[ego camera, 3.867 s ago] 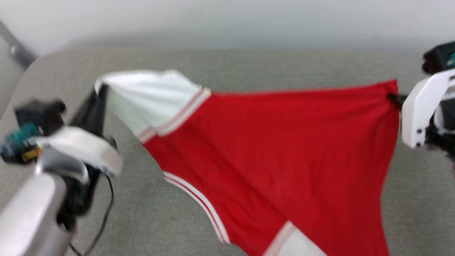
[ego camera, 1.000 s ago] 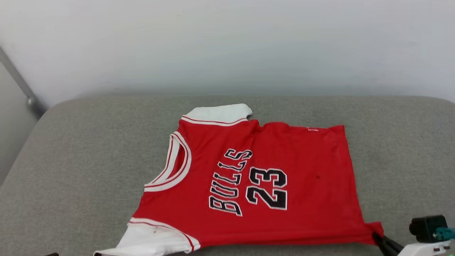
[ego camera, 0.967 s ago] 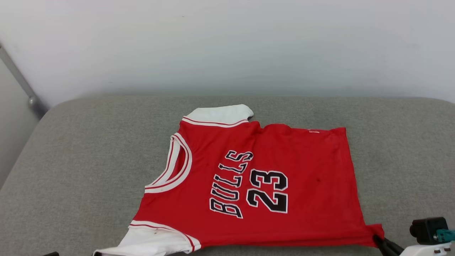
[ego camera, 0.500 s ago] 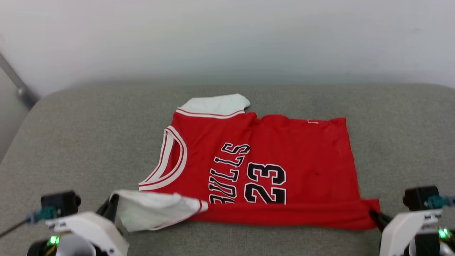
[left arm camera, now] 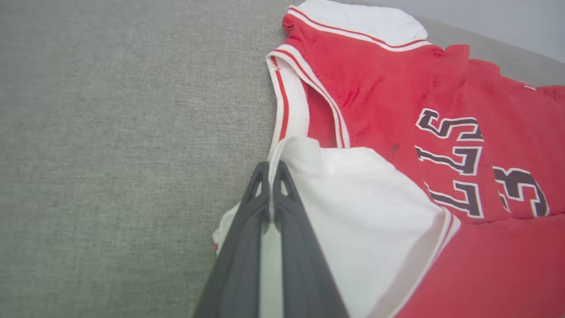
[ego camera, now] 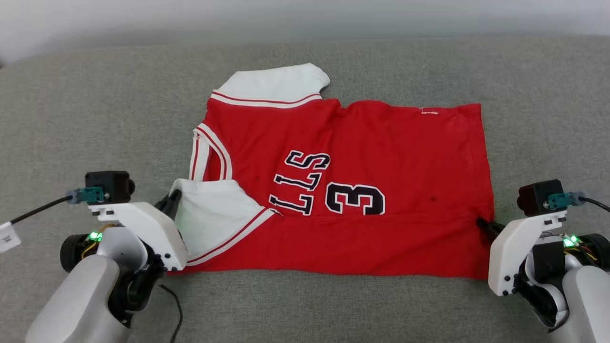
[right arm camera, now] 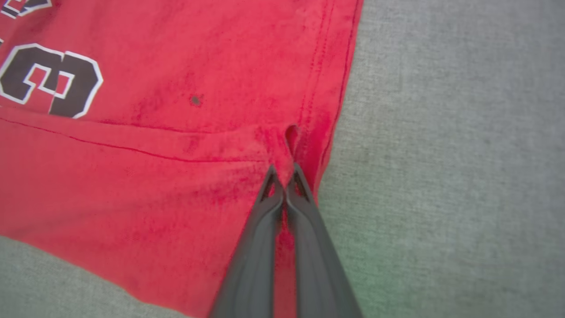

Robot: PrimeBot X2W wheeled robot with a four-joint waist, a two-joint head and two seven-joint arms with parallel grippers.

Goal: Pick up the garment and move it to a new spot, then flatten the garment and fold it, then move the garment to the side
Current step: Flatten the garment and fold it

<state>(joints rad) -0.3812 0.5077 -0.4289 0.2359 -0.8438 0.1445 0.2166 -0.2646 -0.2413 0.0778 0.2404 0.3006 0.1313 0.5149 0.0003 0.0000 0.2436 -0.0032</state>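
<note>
Folded further over its lettering, the red white-sleeved jersey shirt (ego camera: 381,143) is clamped by left claw (ego camera: 173,197) and right claw (ego camera: 480,222).

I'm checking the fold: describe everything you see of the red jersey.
The red jersey, knit with white sleeves, striped trim and black white-outlined lettering, lies front up on the grey cushion, collar to the robot's left. Its near edge is folded over the front, covering part of the lettering and number. The left pincer is shut on the near sleeve, the right pincer on the near hem corner.
</note>
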